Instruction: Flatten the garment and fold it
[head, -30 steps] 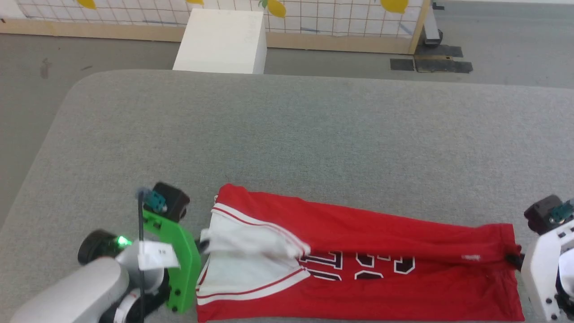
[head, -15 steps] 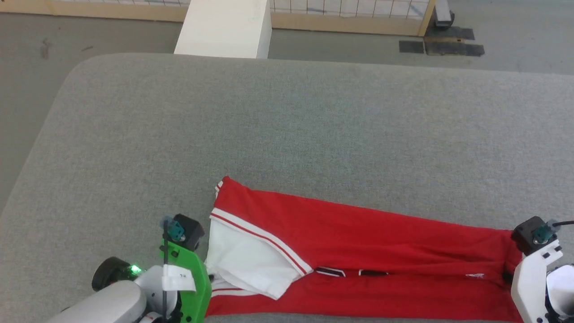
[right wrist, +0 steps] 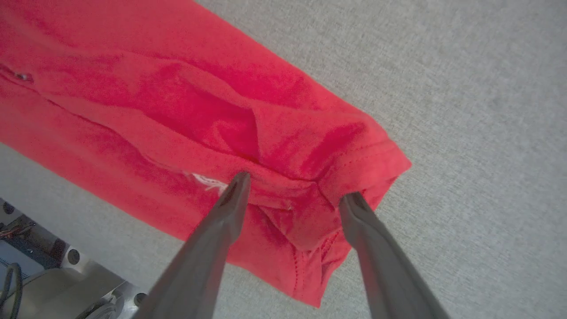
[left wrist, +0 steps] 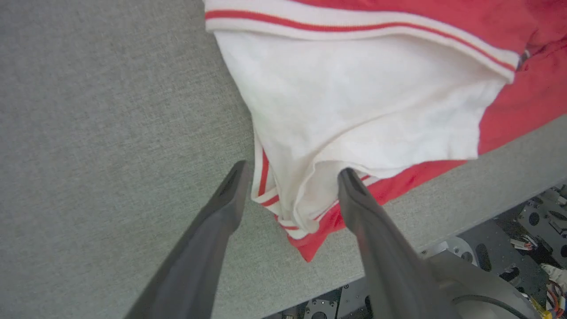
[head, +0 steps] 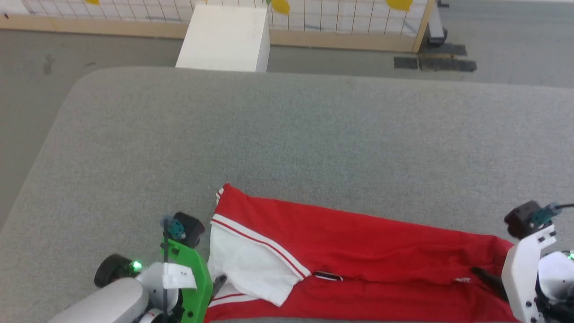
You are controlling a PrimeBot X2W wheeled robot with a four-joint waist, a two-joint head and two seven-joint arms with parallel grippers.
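So, L gripper (left wrist: 292,177) & R gripper (right wrist: 294,186) gape empty astride garment (head: 358,251) ends; white box (head: 224,38) beyond table (head: 287,134).

Grey table (head: 287,134), red garment (head: 358,251) atop

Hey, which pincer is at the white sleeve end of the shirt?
The left pincer: its open jaws straddle the white sleeve. The right pincer sits at the plain red hem instead.
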